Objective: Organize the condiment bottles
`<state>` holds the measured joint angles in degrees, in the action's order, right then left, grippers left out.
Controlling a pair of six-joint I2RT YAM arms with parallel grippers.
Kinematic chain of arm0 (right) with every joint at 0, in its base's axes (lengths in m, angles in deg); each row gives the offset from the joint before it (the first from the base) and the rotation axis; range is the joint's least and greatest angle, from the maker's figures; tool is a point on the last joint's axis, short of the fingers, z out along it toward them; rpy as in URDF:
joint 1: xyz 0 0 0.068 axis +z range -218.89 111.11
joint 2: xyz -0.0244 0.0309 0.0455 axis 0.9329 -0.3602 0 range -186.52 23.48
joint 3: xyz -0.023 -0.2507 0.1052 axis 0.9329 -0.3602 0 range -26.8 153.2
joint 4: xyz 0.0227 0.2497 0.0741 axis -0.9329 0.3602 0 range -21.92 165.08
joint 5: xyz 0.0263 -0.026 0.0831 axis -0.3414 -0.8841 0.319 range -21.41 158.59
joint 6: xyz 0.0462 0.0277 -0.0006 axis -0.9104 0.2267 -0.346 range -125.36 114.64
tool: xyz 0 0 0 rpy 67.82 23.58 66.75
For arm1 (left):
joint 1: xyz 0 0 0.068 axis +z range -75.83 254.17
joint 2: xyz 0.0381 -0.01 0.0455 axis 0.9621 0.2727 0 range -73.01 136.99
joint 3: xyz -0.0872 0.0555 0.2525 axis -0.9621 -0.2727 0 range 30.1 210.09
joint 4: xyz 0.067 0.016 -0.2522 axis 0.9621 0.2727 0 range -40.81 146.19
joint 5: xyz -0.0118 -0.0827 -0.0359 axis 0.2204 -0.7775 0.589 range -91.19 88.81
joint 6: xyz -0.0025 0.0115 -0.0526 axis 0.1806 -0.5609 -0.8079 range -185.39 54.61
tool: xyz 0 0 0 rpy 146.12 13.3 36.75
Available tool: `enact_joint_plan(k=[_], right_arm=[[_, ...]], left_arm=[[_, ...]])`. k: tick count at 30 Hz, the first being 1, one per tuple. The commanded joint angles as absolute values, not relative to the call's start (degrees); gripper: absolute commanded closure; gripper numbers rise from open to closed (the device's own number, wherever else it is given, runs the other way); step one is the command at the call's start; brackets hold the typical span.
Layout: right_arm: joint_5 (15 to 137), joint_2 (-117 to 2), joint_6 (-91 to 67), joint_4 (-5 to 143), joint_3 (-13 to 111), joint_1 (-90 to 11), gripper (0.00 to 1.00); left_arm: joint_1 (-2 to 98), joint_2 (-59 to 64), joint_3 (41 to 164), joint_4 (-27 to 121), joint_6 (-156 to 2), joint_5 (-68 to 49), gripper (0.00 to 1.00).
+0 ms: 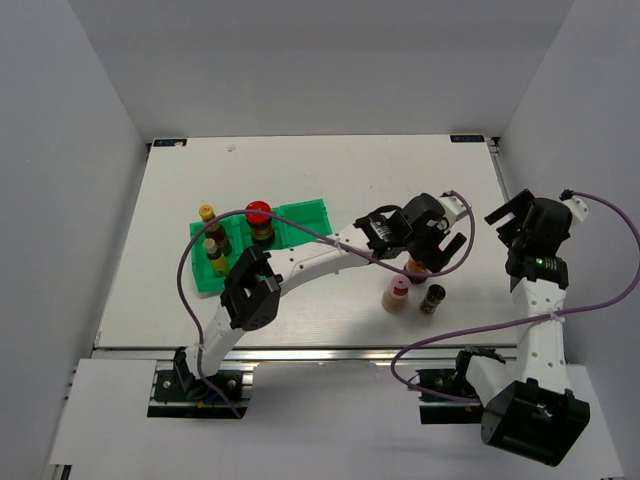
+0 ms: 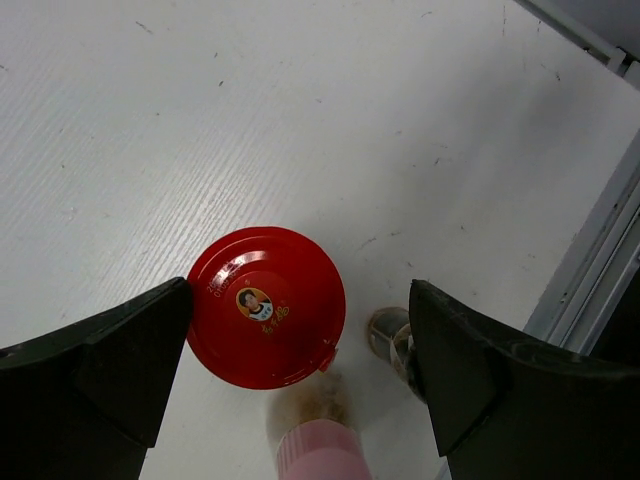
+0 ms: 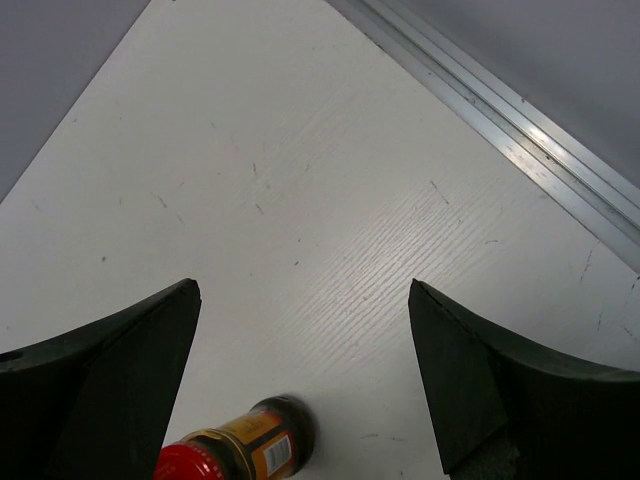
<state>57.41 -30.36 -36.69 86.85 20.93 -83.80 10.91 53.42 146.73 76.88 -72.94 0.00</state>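
Fingers (image 2: 100, 370) of the left gripper (image 2: 300, 290), far to the right of the green tray (image 1: 305, 215) and the three bottles (image 1: 212, 245) standing in it, are spread fully wide and hold nothing. They straddle the red-capped bottle (image 2: 265, 305) from above. Its cap lies close against the left-hand finger, though contact cannot be made out, and a broad gap separates it from the other finger. In front of it, between the fingers, stands the pink-capped bottle (image 2: 318, 455); the dark bottle (image 2: 388, 335) is just beside the right-hand finger.

Small and rigid, the red-capped bottle looks light, smooth-sided and easy to topple. The wide cap, or the neck just under it, seems the safest hold once the bottle is centred.

Left arm (image 1: 300, 262) reaches long and low across the table (image 1: 330, 170), wrist turned down.

Farther right, the right gripper (image 3: 300, 285) hangs equally wide and empty, with a brown bottle (image 3: 250, 445) below its left-hand finger. Its arm (image 1: 535, 330) stands folded upright.
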Motion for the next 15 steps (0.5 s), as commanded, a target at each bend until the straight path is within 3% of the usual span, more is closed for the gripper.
enact_joint_plan(k=[1, 15], right_arm=[[61.6, -28.8, -36.5, 85.0, 20.6, -84.3, 0.11], [65.1, -28.5, -35.5, 83.1, 19.4, -84.5, 0.11]], left_arm=[[11.2, 53.1, 150.2, 79.4, -72.6, 2.4, 0.02], [11.1, 55.5, 149.8, 80.3, -74.4, 6.1, 0.03]])
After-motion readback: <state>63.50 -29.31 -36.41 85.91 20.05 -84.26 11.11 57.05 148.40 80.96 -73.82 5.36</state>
